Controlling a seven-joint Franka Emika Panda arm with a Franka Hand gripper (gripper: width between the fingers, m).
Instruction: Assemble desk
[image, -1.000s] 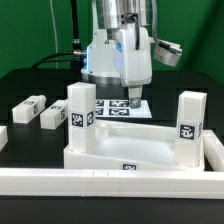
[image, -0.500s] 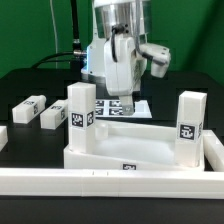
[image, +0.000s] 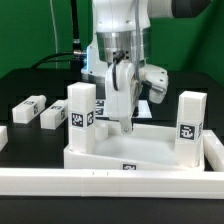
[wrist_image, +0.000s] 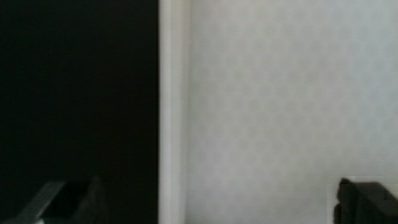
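White plastic makes up much of the exterior view. The large rectangular tray-like desk top (image: 150, 148) with its raised rim lies on the black table (image: 25, 85) at the middle, behind a long low white border rail (image: 110, 182) that runs across at six o'clock and is cut off at both ends. One short square-section white leg block (image: 81, 117) bearing a black-and-white tag stands upright at the tray's nine o'clock end, and a second upright leg block (image: 190, 120) stands at its three o'clock end; whether they are fastened or only standing cannot be told. Toward nine o'clock on the table a third leg block (image: 30, 106) lies flat, with a fourth leg block (image: 55, 117) just beside it. The arm's two-finger gripper (image: 126, 124) hangs fingers-down over the tray's twelve o'clock rim, holding nothing, and hides most of the thin flat white marker board (image: 101, 108) behind it. In the wrist view one half is black and the other plain white, meeting at a straight edge; which white part this is cannot be made out. Two dark fingertips (wrist_image: 63, 203) show only at the picture's border, spread wide with nothing between them.
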